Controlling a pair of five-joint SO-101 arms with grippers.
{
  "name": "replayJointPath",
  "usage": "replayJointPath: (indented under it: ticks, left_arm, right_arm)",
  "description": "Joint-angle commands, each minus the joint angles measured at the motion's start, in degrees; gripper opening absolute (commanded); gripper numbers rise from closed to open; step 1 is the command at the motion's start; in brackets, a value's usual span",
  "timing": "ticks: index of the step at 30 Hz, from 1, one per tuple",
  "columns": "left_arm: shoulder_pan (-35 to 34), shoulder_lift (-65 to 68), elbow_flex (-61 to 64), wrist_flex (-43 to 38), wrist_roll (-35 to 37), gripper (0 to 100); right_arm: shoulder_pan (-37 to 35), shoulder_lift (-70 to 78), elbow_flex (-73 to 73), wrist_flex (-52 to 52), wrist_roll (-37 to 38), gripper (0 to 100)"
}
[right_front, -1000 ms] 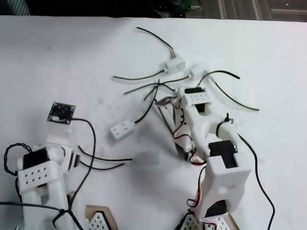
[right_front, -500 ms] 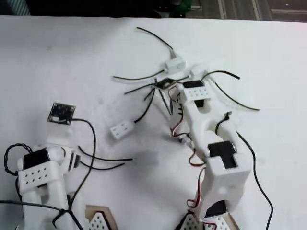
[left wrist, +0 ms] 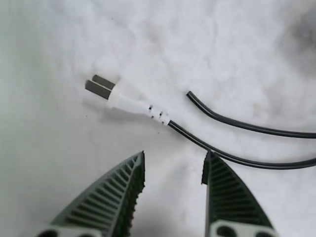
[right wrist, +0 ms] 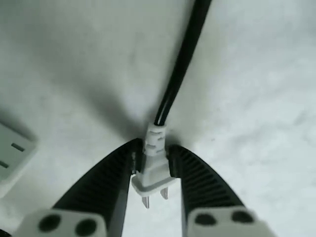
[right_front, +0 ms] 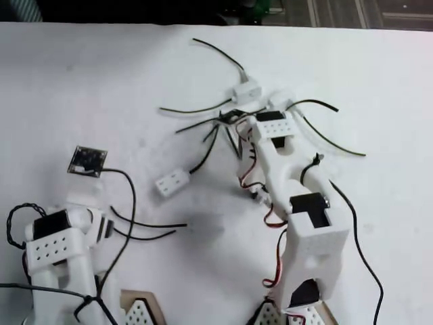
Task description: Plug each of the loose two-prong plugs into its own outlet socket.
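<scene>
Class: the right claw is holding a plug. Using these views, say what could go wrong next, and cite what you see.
1. The plug sits in the right claw with its prongs pointing back toward the wrist, so it likely cannot enter the outlet socket without a regrip.
2. Several black cords cross beside that arm in the high view; moving the plug may drag them or shift a socket.

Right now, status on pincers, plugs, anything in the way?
Left pincer open, loose plug lying just ahead. Right pincer shut on second plug, socket alongside. Tangled cords close by.
</scene>
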Motion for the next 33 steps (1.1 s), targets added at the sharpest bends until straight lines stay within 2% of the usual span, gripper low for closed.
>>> replayJointPath:
  ticks: [1,6,16,23,33]
  left_arm:
    - [0.1,-1.1,-0.2,-0.8,0.1,20]
    - [0.1,-1.1,-0.2,-0.8,0.1,20]
    - [0.1,-1.1,-0.2,-0.8,0.1,20]
    - [0.1,-1.1,-0.2,-0.8,0.1,20]
    - [0.1,-1.1,-0.1,-0.8,0.1,20]
  right_arm:
    - [1.0,-0.3,-4.4,-0.8,0.0,5.0]
    - [1.8,0.0,-8.1,3.4,-0.1,13.2]
    - [2.6,0.0,-10.6,5.2,-0.1,11.5]
    - [-0.9,-0.3,-11.0,13.3,0.0,11.4]
    - [-0.7,5.7,-11.1,10.1,-0.1,11.5]
